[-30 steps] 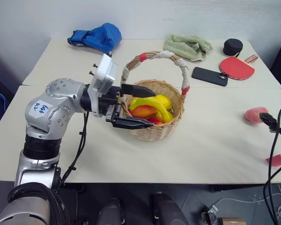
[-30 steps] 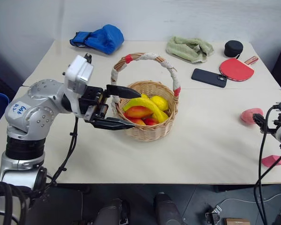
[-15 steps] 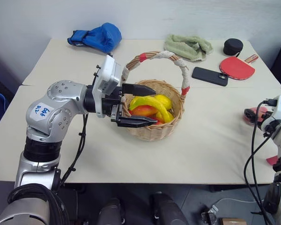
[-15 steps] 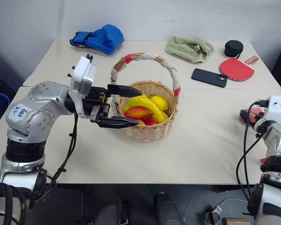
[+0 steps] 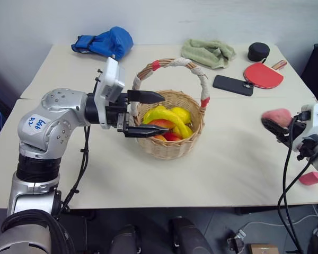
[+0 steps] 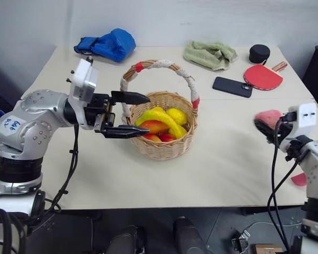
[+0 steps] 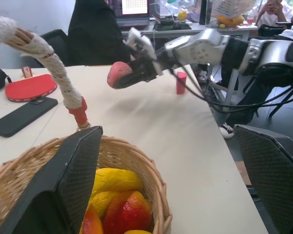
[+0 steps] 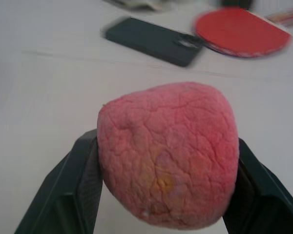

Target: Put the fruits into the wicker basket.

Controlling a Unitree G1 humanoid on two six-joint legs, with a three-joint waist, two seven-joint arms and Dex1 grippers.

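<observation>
The wicker basket (image 5: 172, 149) stands mid-table, its arched handle (image 5: 177, 63) upright. Inside lie a yellow banana (image 5: 169, 115), a yellow mango (image 5: 183, 113) and a red-orange piece (image 5: 160, 125). My left gripper (image 5: 164, 114) is open and level, one finger above the basket's left rim and the other above its near-left side. At the right, my right gripper (image 5: 273, 121) is shut on the pink peach (image 5: 275, 116), held above the table. The peach (image 8: 168, 153) sits between both pads in the right wrist view and also shows as the peach (image 7: 119, 74) in the left wrist view.
At the back of the table lie a blue cloth bundle (image 5: 103, 41), a green towel (image 5: 208, 51), a black phone (image 5: 232, 84), a red paddle (image 5: 262, 75) and a black round case (image 5: 258, 51). A pink cylinder block (image 5: 310, 178) stands near the right edge.
My right gripper has closed on the peach, lifted it off the table and swung left toward the basket. The left gripper has drawn back slightly to the left, still open.
</observation>
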